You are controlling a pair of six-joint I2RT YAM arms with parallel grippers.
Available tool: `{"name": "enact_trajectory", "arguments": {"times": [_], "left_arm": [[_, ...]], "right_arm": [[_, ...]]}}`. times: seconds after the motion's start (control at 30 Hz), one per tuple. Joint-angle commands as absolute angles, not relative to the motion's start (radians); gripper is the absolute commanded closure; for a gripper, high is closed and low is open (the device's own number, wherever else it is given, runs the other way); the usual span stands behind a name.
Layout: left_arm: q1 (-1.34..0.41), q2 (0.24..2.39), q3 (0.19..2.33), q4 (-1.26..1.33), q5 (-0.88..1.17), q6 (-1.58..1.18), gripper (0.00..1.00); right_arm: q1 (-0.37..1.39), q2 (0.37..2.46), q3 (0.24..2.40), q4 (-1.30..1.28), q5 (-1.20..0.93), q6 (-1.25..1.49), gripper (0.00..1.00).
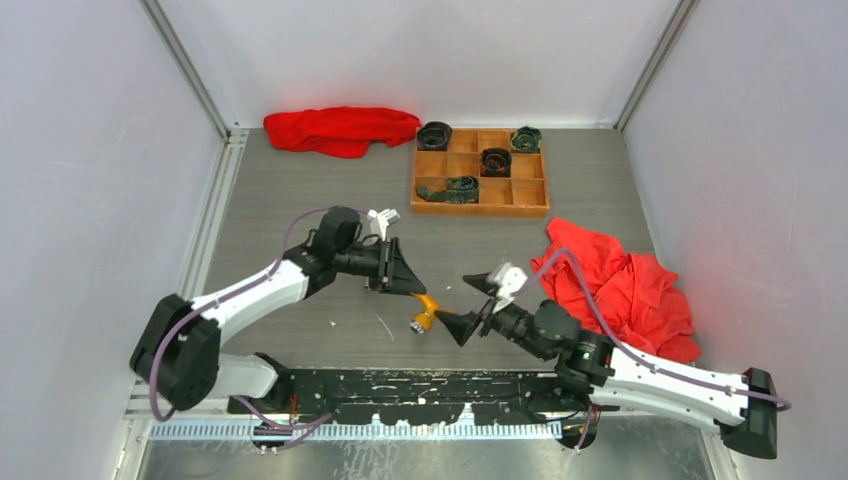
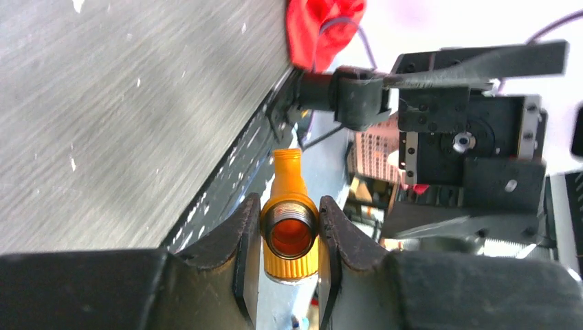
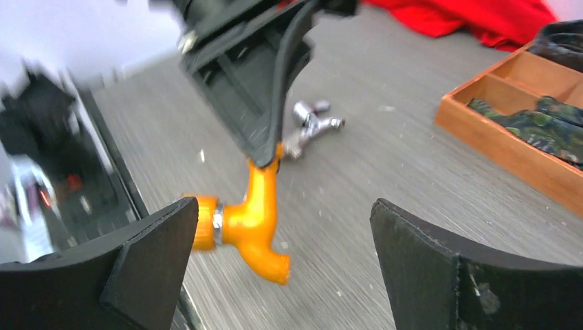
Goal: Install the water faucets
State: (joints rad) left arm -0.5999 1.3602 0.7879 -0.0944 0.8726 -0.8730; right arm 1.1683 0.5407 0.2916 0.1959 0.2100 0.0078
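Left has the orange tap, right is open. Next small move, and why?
Probably move the right gripper toward the orange faucet in the left gripper, to grasp it too. The left gripper clamps the orange faucet by its threaded end, the right jaws stand wide and empty, and the faucet is right in front of them.

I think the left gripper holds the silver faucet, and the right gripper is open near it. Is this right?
Not quite. The left gripper holds the orange faucet, not the silver one; the left wrist view shows it between the jaws. The silver faucet lies on the table. The right gripper is open near it, as you say.
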Motion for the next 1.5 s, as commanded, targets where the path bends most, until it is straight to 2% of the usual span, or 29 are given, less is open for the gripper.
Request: {"name": "enact_trajectory", "arguments": {"times": [0.0, 0.17, 0.37, 0.47, 0.77, 1.03, 1.47], "left_arm": [[-0.590, 1.197, 0.674, 0.391, 0.806, -1.021, 1.00], [-0.588, 1.114, 0.570, 0.715, 0.704, -1.050, 1.00], [-0.589, 1.098, 0.493, 0.944, 0.656, -1.076, 1.00], [-0.589, 1.100, 0.486, 0.983, 0.653, -1.090, 1.00], [-0.589, 1.111, 0.499, 1.012, 0.660, -1.114, 1.00], [-0.590, 1.127, 0.498, 1.037, 0.680, -1.138, 1.00], [-0.589, 1.147, 0.489, 1.097, 0.705, -1.178, 1.00]], "right_arm": [[1.141, 0.422, 0.334, 0.291, 0.388, 0.373, 0.00], [1.045, 0.407, 0.337, 0.391, 0.204, 0.598, 0.00], [0.806, 0.494, 0.287, 0.584, -0.101, 0.933, 0.00], [0.735, 0.586, 0.246, 0.745, -0.205, 1.067, 0.00], [0.727, 0.854, 0.262, 1.005, -0.392, 1.103, 0.00], [0.729, 0.980, 0.272, 1.154, -0.423, 1.133, 0.30], [0.729, 1.063, 0.307, 1.237, -0.413, 1.141, 0.25]]}}
